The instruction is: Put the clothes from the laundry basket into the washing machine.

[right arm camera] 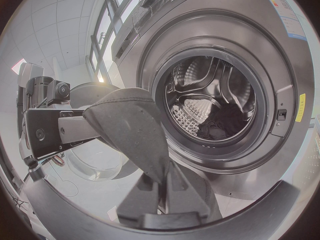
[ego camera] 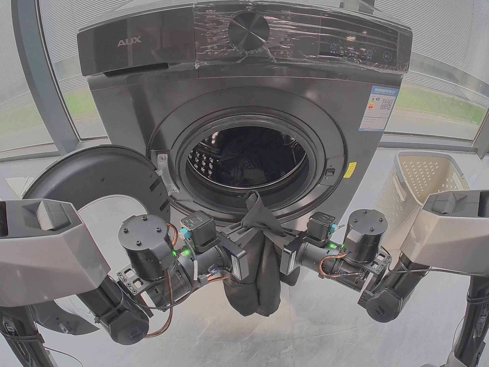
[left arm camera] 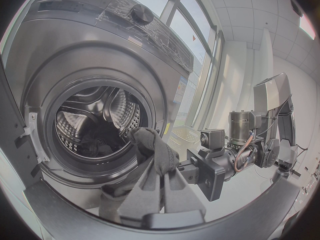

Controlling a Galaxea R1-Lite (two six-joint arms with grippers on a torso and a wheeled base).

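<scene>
Judged well along, perhaps close to the end. Already in the drum (ego camera: 204, 161) of the washing machine (ego camera: 132, 108): a dark heap of clothes (ego camera: 249, 159), lying low toward the back. Not yet inside: one dark garment (ego camera: 260, 281), hanging in front of the open port, its top fold just at the lower rim and the rest drooping toward the floor.

Held from both sides. Fingers of the left gripper (ego camera: 248, 241) pressed together on the cloth near its upper fold; those of the right gripper (ego camera: 285, 255) likewise pinching the same piece from the other side, the two close together.

Left to do, as judged: lifting this piece over the rim, pushing it in, letting go. Nothing visible in the shown part of the laundry basket (ego camera: 428, 174), standing on the floor at the machine's right, so possibly the last item.

Count: one washing machine, one door (ego camera: 97, 174) swung open to the left, one laundry basket, one held garment, two grippers. Number of pieces in the drum's heap: cannot tell.
</scene>
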